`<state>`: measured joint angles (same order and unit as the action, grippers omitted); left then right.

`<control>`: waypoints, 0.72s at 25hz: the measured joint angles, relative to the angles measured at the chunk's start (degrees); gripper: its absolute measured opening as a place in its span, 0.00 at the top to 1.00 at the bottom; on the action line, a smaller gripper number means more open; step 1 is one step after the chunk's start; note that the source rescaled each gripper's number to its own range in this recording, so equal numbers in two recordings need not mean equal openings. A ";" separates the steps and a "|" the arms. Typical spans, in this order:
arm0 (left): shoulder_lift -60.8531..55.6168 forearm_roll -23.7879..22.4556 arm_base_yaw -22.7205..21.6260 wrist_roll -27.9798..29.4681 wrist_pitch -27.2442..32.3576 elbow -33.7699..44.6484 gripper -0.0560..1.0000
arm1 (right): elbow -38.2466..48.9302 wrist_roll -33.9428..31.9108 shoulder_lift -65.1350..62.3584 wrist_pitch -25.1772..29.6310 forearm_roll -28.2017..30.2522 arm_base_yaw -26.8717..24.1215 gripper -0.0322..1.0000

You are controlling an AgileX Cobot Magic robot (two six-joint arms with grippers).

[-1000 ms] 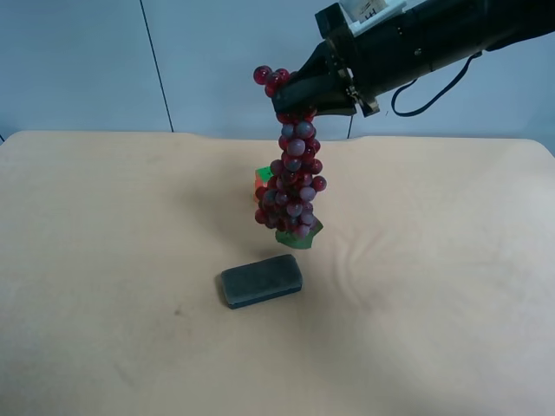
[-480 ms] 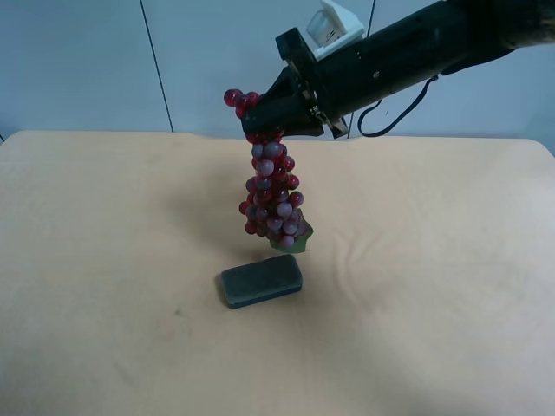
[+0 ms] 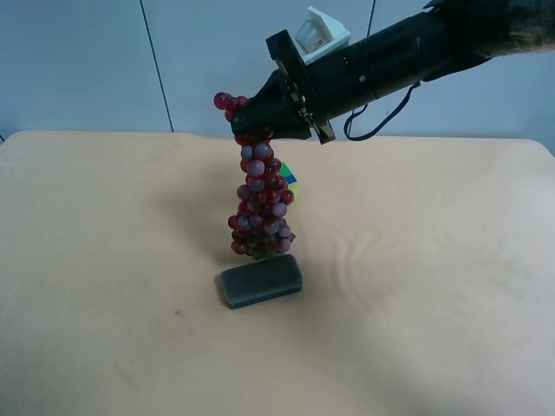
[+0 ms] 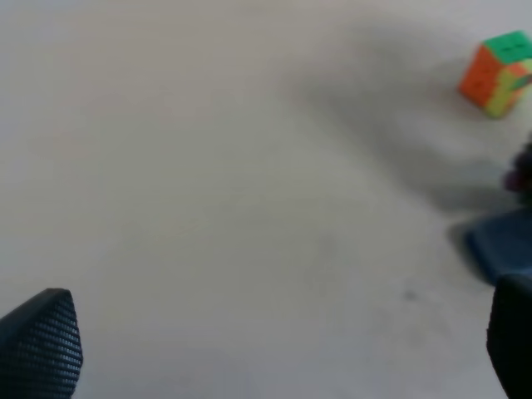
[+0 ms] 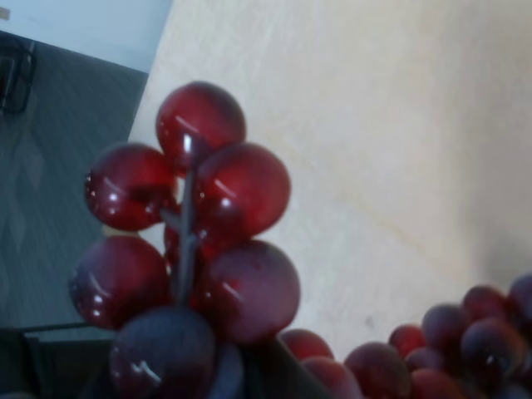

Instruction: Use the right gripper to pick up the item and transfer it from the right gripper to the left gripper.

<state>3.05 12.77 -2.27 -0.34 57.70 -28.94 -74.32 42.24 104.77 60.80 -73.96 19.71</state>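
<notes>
The item, a long bunch of dark red and purplish grapes (image 3: 258, 199), hangs from my right gripper (image 3: 260, 113), which is shut on its top end well above the table. A few grapes stick out past the fingers, close up in the right wrist view (image 5: 199, 241). The bunch's lower end hangs just over the far edge of the dark case (image 3: 260, 280). Its leaf is barely visible. My left gripper (image 4: 274, 341) shows only in the left wrist view, with its fingers wide apart and nothing between them, well above the table. It is out of the exterior high view.
The multicoloured puzzle cube (image 3: 289, 178) sits on the beige table (image 3: 434, 260), mostly hidden behind the grapes. It also shows in the left wrist view (image 4: 497, 72), as does a corner of the dark case (image 4: 499, 245).
My right arm has carried the grapes toward the exterior high view's left and slightly lower. The bunch now hangs over the case's far edge, and the cube peeks out at its right side.
</notes>
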 joint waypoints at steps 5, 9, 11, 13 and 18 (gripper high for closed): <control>8.92 8.91 0.00 -4.85 -4.35 -0.27 0.00 | 0.00 0.00 0.00 0.06 0.06 0.00 0.96; 17.56 17.71 0.00 -14.49 -8.38 -0.27 0.00 | 0.00 0.00 0.00 0.21 0.06 0.00 0.96; 21.90 23.18 0.00 -20.59 -10.68 -0.27 0.00 | 0.00 0.00 0.00 0.25 0.06 0.00 0.96; 26.87 28.68 0.00 -26.96 -12.12 -0.27 0.00 | 0.00 0.00 0.00 0.25 0.06 0.00 0.96; 38.84 44.29 0.00 -44.86 -13.60 -0.27 0.00 | 0.00 0.00 0.00 0.59 0.01 0.00 0.96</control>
<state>41.89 57.06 -2.27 -45.21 44.10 -29.21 -74.32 42.24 104.77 61.39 -73.96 19.71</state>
